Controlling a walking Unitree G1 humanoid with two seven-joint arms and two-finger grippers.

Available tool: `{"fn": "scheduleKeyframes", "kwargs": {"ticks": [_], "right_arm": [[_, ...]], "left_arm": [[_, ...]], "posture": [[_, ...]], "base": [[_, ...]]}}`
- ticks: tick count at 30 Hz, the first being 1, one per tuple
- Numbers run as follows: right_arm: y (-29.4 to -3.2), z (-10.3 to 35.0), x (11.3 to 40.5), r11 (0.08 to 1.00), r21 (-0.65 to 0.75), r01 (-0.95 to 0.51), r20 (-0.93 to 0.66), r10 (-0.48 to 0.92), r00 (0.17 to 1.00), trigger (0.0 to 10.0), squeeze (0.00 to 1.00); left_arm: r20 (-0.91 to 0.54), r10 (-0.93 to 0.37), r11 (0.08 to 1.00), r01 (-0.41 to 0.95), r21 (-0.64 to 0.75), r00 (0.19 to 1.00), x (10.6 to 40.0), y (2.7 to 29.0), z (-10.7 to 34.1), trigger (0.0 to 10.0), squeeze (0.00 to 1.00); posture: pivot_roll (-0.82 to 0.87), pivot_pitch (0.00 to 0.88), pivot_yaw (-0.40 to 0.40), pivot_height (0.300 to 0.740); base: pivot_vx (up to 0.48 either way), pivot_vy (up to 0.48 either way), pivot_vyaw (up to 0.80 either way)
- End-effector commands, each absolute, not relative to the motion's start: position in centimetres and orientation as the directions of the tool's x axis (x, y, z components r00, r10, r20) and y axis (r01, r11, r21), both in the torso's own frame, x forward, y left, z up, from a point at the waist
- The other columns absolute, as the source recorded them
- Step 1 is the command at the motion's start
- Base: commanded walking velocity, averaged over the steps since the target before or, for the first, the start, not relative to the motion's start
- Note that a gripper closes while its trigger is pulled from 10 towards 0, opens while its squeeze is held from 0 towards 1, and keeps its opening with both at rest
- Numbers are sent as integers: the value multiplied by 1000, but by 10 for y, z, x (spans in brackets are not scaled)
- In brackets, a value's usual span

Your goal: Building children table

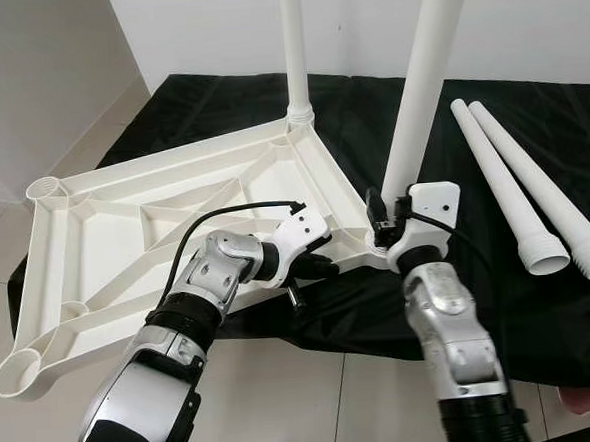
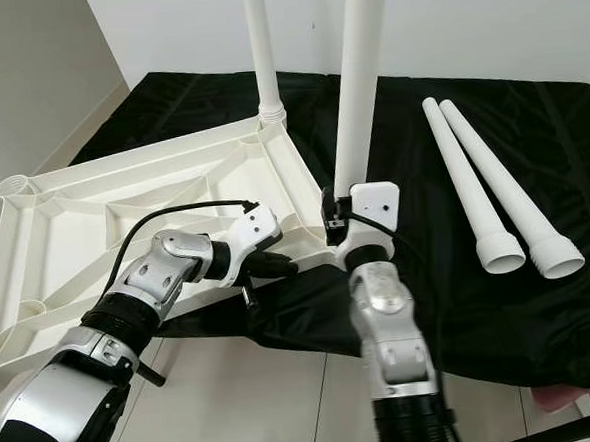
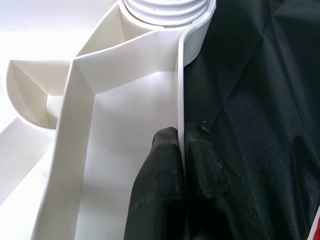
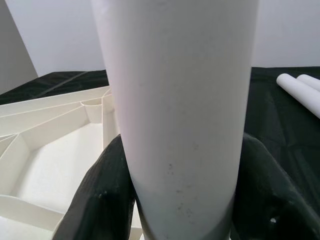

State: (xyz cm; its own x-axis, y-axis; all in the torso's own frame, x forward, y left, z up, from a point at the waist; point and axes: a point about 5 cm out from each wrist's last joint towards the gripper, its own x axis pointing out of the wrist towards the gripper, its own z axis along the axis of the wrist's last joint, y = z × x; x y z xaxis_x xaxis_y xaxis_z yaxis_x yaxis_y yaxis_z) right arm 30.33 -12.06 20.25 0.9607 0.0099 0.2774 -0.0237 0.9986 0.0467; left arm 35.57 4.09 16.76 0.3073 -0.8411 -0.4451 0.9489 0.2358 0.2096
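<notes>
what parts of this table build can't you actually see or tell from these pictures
- Top ends of both standing legs, the far leg and the held leg: cut off by the upper edge in both eye views.
- Held leg's socket joint: partly in view at the top of the left wrist view, the rest cut off.
- Left gripper pinches the tabletop rim; the wrist view is too close to show the rest of the tabletop.

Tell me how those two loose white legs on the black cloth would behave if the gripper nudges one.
The two loose legs are round, smooth tubes lying flat on the black cloth, so a sideways nudge would probably roll one. They look like hollow plastic, likely light and stiff. The flared end should make a rolling leg curve rather than run straight.
</notes>
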Motion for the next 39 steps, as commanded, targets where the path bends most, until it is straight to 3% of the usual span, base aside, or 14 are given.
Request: {"fn": "scheduleKeyframes", "kwargs": {"ticks": [1, 10, 11, 24, 34, 35, 36, 37, 39], "right_arm": [[-86, 196, 298, 985, 94, -144, 250, 117, 961, 10000, 0], [-80, 188, 296, 985, 107, -135, 219, 109, 970, 10000, 0], [-81, 188, 296, 982, 120, -148, 222, 119, 968, 10000, 1000], [-91, 185, 297, 971, 131, -200, 211, 170, 963, 10000, 1000], [-121, 188, 302, 974, 81, -213, 224, 190, 956, 10000, 1000], [-124, 188, 303, 971, 72, -226, 226, 205, 952, 10000, 376], [-124, 188, 303, 971, 72, -226, 226, 205, 952, 10000, 376], [-127, 190, 304, 964, 73, -255, 230, 232, 945, 10000, 0], [-137, 193, 307, 946, 50, -320, 238, 300, 924, 10000, 0]], "left_arm": [[-496, -802, 277, 943, 185, 333, 353, 42, 149, 10000, 0], [-501, -799, 277, 943, 184, 333, 353, 44, 148, 10000, 0], [-500, -799, 278, 943, 184, 334, 353, 44, 148, 10000, 0], [-496, -801, 280, 942, 185, 335, 353, 44, 149, 10000, 0], [-494, -802, 280, 943, 182, 334, 353, 42, 148, 10000, 0], [-494, -803, 279, 943, 182, 333, 353, 42, 148, 10000, 0], [-494, -803, 279, 943, 182, 333, 353, 42, 148, 10000, 0], [-494, -803, 279, 943, 182, 333, 353, 42, 148, 10000, 0], [-493, -804, 279, 943, 181, 333, 353, 42, 149, 10000, 0]], "posture": [[-159, 96, 87, 740], [-153, 94, 84, 740], [-154, 95, 85, 740], [-166, 95, 91, 740], [-169, 98, 94, 740], [-169, 100, 93, 740], [-169, 100, 93, 740], [-169, 102, 94, 740], [-170, 106, 93, 740]], "base": [[0, 0, 0], [0, 0, 0], [0, 0, 0], [0, 0, 0], [0, 0, 0], [0, 0, 0], [0, 0, 0], [0, 0, 0], [0, 0, 0]]}}
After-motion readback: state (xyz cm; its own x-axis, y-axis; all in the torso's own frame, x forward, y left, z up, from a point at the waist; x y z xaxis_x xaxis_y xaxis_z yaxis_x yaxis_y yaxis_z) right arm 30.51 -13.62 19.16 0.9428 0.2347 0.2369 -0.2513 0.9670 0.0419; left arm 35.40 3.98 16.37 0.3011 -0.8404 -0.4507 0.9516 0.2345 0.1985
